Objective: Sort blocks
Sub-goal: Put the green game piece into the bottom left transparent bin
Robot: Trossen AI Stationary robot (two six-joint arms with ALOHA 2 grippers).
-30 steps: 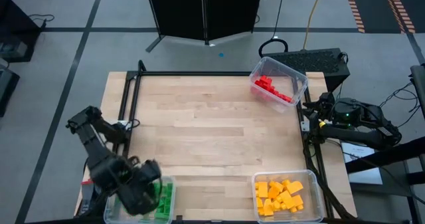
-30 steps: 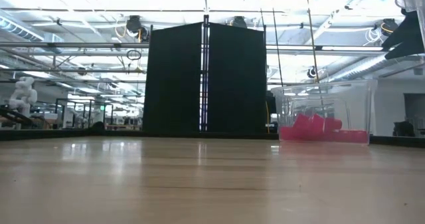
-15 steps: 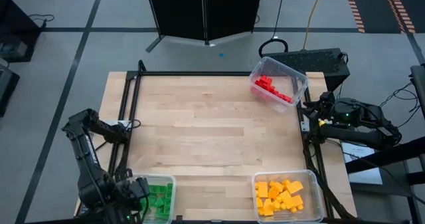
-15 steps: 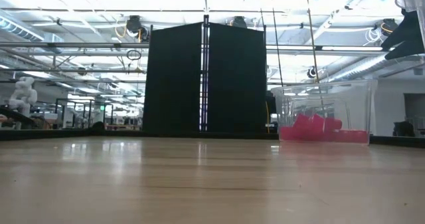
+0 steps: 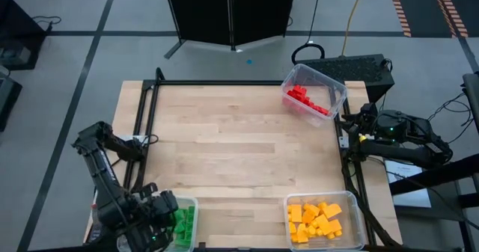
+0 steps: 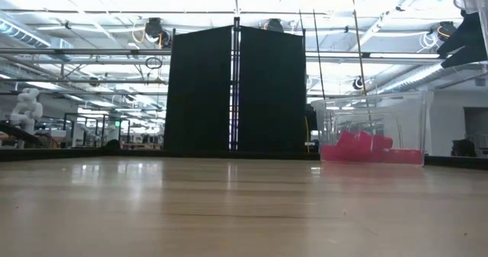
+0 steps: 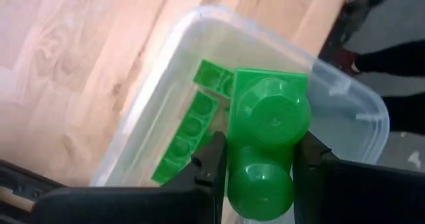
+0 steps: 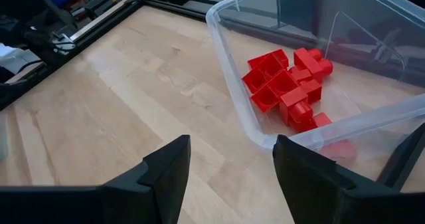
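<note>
My left gripper (image 5: pixel 153 218) hangs over the clear bin (image 7: pixel 199 18) at the table's near left corner, shut on a green block (image 7: pixel 265 117). More green blocks (image 7: pixel 192 117) lie on that bin's floor. Red blocks (image 8: pixel 285 84) lie in a clear bin (image 5: pixel 314 93) at the far right. Yellow-orange blocks (image 5: pixel 314 220) fill a bin at the near right. My right gripper (image 8: pixel 226 171) waits open at the table's right edge, near the red bin. My left gripper pinches the green block between its two fingers (image 7: pixel 212 167), on two opposite sides (image 7: pixel 234 164) of its lower part. The fingers come steeply from above. The block is held over the bin's inside, above the blocks lying there.
A black frame (image 5: pixel 150 110) runs along the table's left and far edges. The wooden top (image 5: pixel 239 147) between the three bins is bare. A black panel (image 6: pixel 236 89) stands beyond the far edge.
My left arm has swung toward the table's near left corner and sunk lower over the green bin.
</note>
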